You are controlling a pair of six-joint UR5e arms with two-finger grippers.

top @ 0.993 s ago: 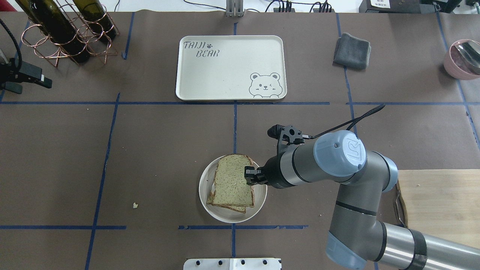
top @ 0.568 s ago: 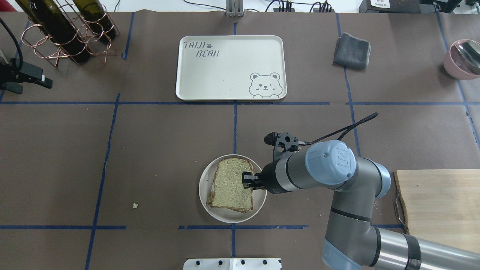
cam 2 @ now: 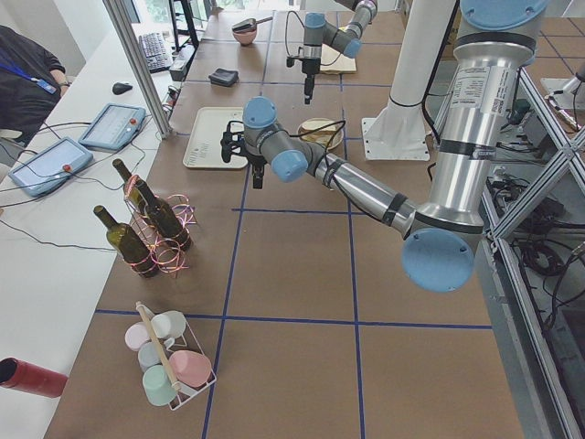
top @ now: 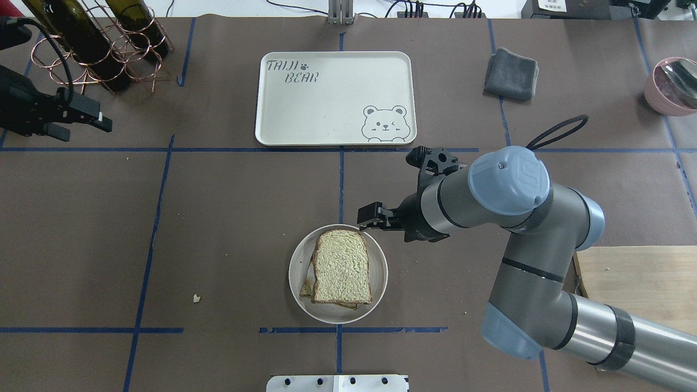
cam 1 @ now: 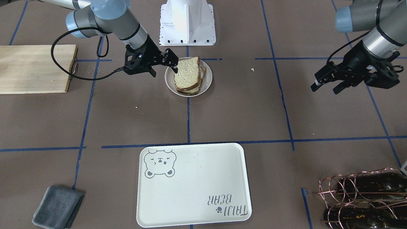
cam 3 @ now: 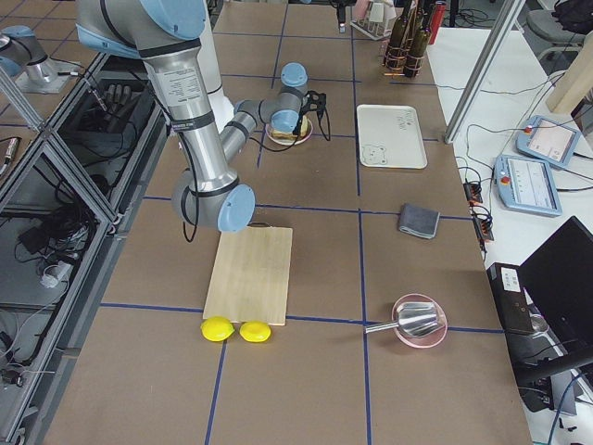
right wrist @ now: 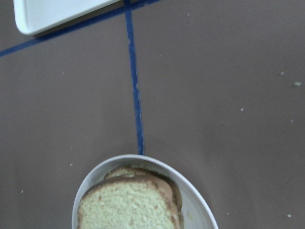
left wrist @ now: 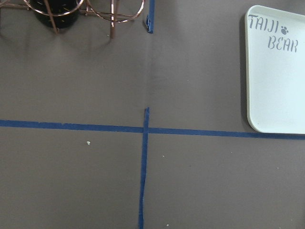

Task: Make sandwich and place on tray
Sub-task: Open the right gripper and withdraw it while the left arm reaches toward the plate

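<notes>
Sitting on a small white plate (top: 326,317), the sandwich (top: 340,267) lies mid-table, well apart from the tray (top: 326,109) farther out. Its top slice is slightly askew over the lower one. The overhead view hides the filling. The front view shows only a pale strip between the crusts, possibly egg.

The right gripper (top: 366,218) hangs just past the plate's far rim, jaws apart and holding nothing; the front view shows that spread best. The left gripper (cam 1: 325,88) hovers off to the side near the wine bottles (top: 81,41) in a copper wire rack (top: 81,73), jaws likewise apart.

Grey lettering on the tray reads "TAIJI BEAR" beside a paw print, with a winking bear face in the opposite corner.

Only the right side view shows two lemons (cam 3: 216,328) at the end of the wooden board (cam 3: 250,273). Both side views show pastel cups (cam 2: 169,357).

A folded grey cloth (top: 512,73) and a pink bowl (top: 661,92) lie to the right. Between plate and tray is brown table (top: 245,218) crossed by blue tape (top: 341,185).
</notes>
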